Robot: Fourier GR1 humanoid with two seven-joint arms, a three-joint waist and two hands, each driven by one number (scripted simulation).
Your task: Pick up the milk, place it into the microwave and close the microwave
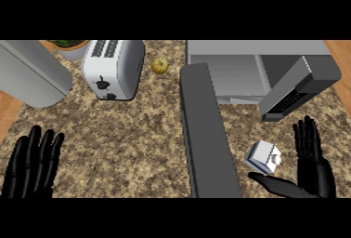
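Head view: speckled tabletop (130,139), microwave (237,69) at upper right with its cavity open. The microwave door (209,139) is swung out towards the lower edge, a long dark grey slab running down the middle of the view. A dark button panel (298,88) sits tilted at the microwave's right side. The milk carton (263,157) is a small white-and-blue box on the tabletop outside the microwave, between the door and the right hand (314,179). The right hand is not gripping: its fingers (306,139) are straight, close together and pointing up, just right of the carton with a gap showing. Its thumb (274,183) is stretched left just below the carton; can't tell if it touches. The left hand (31,172) rests at the lower left, well apart from the carton, with its fingers (34,148) straight, slightly spread and holding nothing. Upper left: silver toaster (113,67), a plant pot (68,47) behind it, and a big grey rounded body (31,72) to its left. A small yellow-green fruit (159,65) lies between the toaster and the microwave.
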